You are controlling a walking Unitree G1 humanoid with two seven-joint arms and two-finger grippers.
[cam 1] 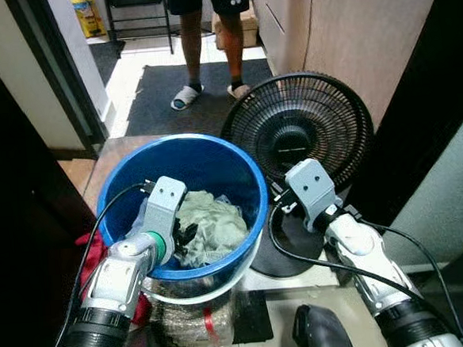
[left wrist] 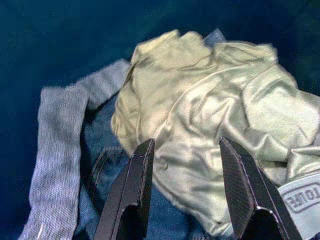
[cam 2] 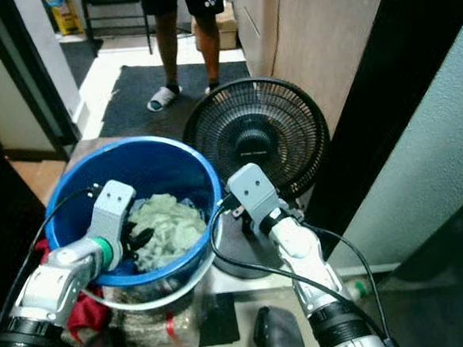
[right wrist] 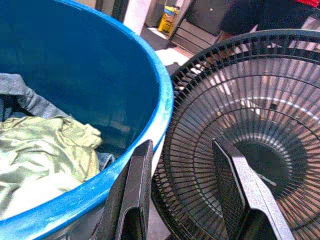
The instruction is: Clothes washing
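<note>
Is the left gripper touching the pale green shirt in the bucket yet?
Cannot tell. In the left wrist view the left gripper is open over the pale green shirt, but neither contact nor a gap shows plainly.

Black fan [cam 1: 301, 129]; person's legs [cam 1: 210, 40] on dark mat [cam 1: 170, 94].

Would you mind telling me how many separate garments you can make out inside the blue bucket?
3: a pale green garment on top, a grey knit piece beside it, and blue denim underneath. More may lie hidden under them in the blue bucket.

Fan [cam 1: 300, 129] tight against bucket [cam 1: 214, 155]
</note>
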